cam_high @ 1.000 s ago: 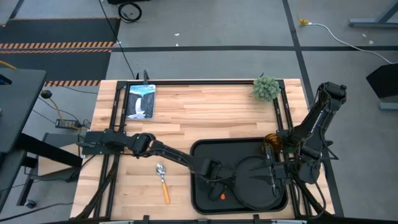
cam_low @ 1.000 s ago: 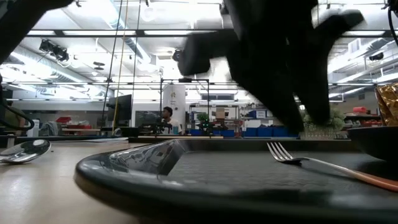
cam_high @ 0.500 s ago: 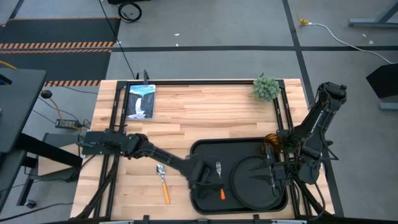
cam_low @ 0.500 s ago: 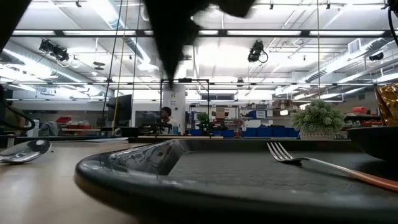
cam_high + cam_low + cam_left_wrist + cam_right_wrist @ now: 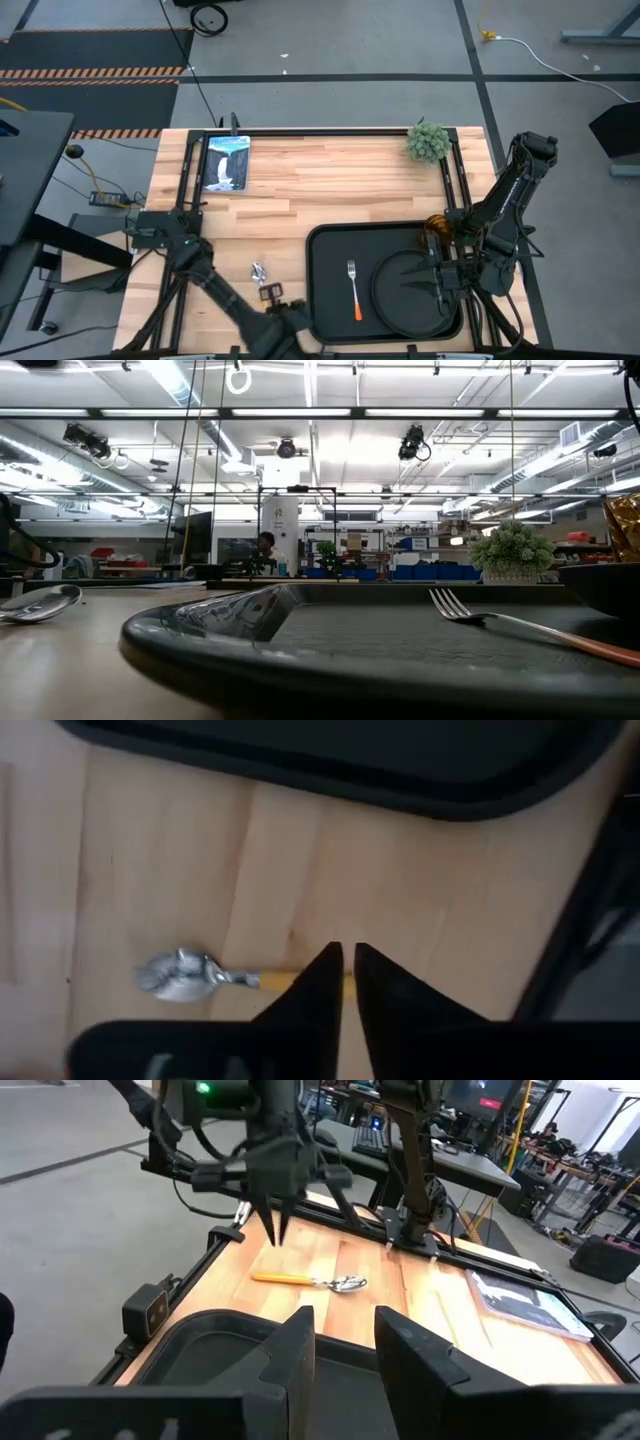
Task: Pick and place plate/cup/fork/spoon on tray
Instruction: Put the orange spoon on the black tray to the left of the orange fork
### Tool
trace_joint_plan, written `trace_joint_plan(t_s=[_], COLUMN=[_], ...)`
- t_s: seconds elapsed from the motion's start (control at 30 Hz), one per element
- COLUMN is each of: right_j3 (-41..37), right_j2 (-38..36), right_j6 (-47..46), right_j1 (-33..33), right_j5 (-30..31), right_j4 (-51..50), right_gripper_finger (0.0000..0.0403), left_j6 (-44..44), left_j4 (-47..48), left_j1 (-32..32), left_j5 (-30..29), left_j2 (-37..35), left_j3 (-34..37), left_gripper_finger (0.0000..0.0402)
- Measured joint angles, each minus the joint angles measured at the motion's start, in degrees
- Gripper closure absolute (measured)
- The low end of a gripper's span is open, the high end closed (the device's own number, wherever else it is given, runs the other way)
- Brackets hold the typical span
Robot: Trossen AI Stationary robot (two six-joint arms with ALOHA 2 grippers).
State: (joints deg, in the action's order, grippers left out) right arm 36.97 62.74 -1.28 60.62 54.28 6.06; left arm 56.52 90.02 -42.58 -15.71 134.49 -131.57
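Observation:
The black tray (image 5: pixel 325 250) lies at the table's near right. On it rest the round black plate (image 5: pixel 405 300), the fork (image 5: pixel 353 290) left of the plate, and the amber cup (image 5: pixel 437 228) at its far right corner. The spoon (image 5: pixel 258 270) lies flat on the wood left of the tray. My left gripper (image 5: pixel 270 300) hangs shut above the spoon's orange handle (image 5: pixel 275 1277), clear of it, fingers (image 5: pixel 275 1230) pointing down. My right gripper (image 5: pixel 345 1345) is open and empty over the plate.
A small potted plant (image 5: pixel 428 142) stands at the far right and a picture card (image 5: pixel 226 162) lies at the far left. Bare wood lies between them and left of the spoon. The tray's rim (image 5: pixel 200 650) stands close to the table's near edge.
My left gripper has gone from over the tray, beside the fork, toward the table's left and near edges, and now stands above the spoon's handle. It has risen out of the low view. The fork lies still on the tray.

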Motion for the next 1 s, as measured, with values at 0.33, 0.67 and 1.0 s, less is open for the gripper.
trace_joint_plan(t_s=[0.33,0.67,1.0], right_j3=[0.0,0.0,0.0], right_j2=[-0.01,0.0,0.0], right_j6=[1.46,1.32,1.47], right_j1=[0.0,0.0,0.0], right_j5=[-3.0,-3.41,-3.41], right_j4=[2.49,2.46,1.6], right_gripper_finger=[0.0289,0.0289,0.0289], left_j6=[14.49,44.65,68.66], left_j4=[-0.07,-9.39,-37.47], left_j1=[-4.4,-8.23,-7.32], left_j5=[-7.21,-5.74,0.09], left_j2=[-4.95,-23.56,-28.52], left_j3=[8.68,38.89,57.28], left_gripper_finger=[0.0392,0.0391,0.0315])
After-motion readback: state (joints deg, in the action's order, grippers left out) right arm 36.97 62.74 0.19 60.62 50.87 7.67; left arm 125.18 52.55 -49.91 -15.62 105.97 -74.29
